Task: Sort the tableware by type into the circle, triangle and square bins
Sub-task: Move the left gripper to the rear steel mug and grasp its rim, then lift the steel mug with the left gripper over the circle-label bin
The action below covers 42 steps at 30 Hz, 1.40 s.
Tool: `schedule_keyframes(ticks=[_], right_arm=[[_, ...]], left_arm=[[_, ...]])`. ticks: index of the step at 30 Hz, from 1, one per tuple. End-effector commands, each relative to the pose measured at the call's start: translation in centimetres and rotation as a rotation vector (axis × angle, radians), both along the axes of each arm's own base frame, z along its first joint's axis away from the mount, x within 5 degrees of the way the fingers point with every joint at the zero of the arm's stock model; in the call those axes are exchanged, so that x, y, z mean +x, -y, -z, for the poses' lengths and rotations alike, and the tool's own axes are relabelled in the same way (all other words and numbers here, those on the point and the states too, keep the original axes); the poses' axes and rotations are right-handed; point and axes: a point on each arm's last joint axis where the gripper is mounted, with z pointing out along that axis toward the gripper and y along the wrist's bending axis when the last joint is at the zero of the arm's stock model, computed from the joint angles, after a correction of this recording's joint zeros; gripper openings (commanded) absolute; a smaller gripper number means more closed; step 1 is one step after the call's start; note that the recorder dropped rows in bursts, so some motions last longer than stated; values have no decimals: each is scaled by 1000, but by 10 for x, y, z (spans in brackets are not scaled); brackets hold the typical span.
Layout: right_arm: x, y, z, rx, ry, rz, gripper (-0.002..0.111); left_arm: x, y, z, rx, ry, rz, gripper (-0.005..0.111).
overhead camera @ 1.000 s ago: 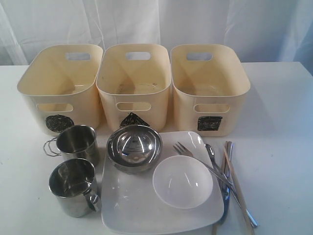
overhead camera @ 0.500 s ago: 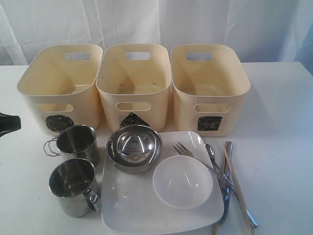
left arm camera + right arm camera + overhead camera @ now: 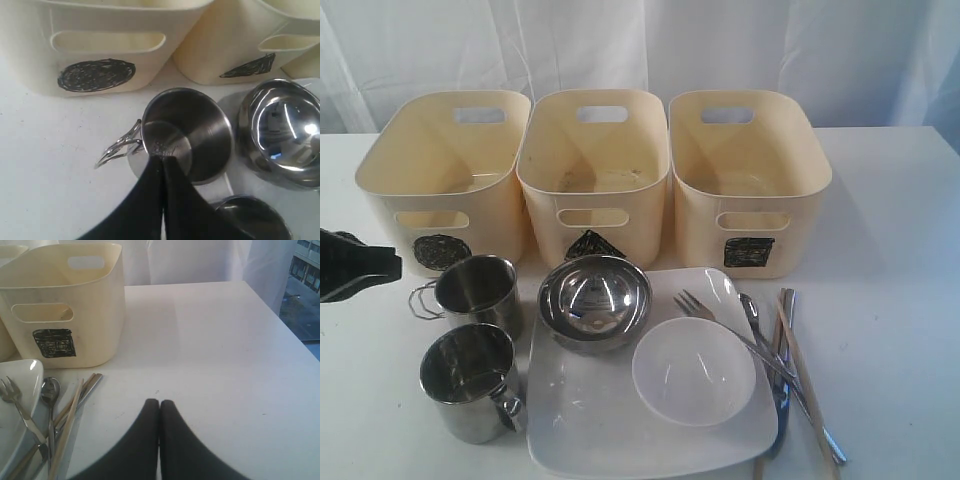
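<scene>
three cream bins stand in a row at the back of the white table [image 3: 890, 300]: circle bin [image 3: 440, 190] on the left, triangle bin [image 3: 592, 180] in the middle, square bin [image 3: 750, 190] on the right. in front of the circle bin, rear mug [image 3: 478, 290] and front mug [image 3: 468, 380] stand upright. steel bowl [image 3: 595, 300] and small white bowl [image 3: 693, 372] sit on the square plate [image 3: 590, 430]. cutlery [image 3: 760, 345] and chopsticks [image 3: 805, 375] lie just right of it. left gripper [image 3: 392, 263] is near the rear mug, fingers clenched, empty. right gripper [image 3: 159, 402] is over bare table near the cutlery, fingers clenched, empty.

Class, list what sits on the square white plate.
The steel bowl and small white bowl; the fork overlaps its edge. The plate surface under them is hidden.
</scene>
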Motion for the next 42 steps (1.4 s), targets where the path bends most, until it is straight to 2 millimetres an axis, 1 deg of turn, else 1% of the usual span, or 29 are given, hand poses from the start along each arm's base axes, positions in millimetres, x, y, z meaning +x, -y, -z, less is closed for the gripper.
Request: schedule_keyframes(ticks=[1, 3, 5, 8, 10, 12, 14, 17, 23, 27, 36, 42], right_arm=[[0, 0, 1, -5, 9, -3, 0], [0, 0, 1, -5, 9, -3, 0], [0, 0, 1, -5, 9, -3, 0], [0, 0, 1, -5, 9, -3, 0], [0, 0, 1, -5, 9, -3, 0], [0, 0, 1, -5, 9, -3, 0], [0, 0, 1, -5, 9, -3, 0], [0, 0, 1, -5, 9, -3, 0], [0, 0, 1, -5, 9, -3, 0], [0, 0, 1, -5, 9, -3, 0], [0, 0, 1, -5, 9, -3, 0], [0, 0, 1, -5, 9, -3, 0]], left_arm=[[3, 3, 1, 8, 24, 43, 0], [4, 4, 2, 31, 40, 73, 2], [5, 5, 3, 32, 52, 96, 9], [8, 8, 4, 37, 91, 137, 28], [10, 10, 2, 22, 130, 166, 45], [13, 11, 1, -9, 156, 150, 59], [16, 11, 0, -54, 159, 105, 67], [19, 11, 3, -23, 186, 125, 67], [25, 17, 13, -36, 213, 206, 67], [32, 17, 26, 44, 226, 271, 67], [48, 16, 38, 65, 187, 266, 67], [52, 17, 46, 70, 168, 284, 59]])
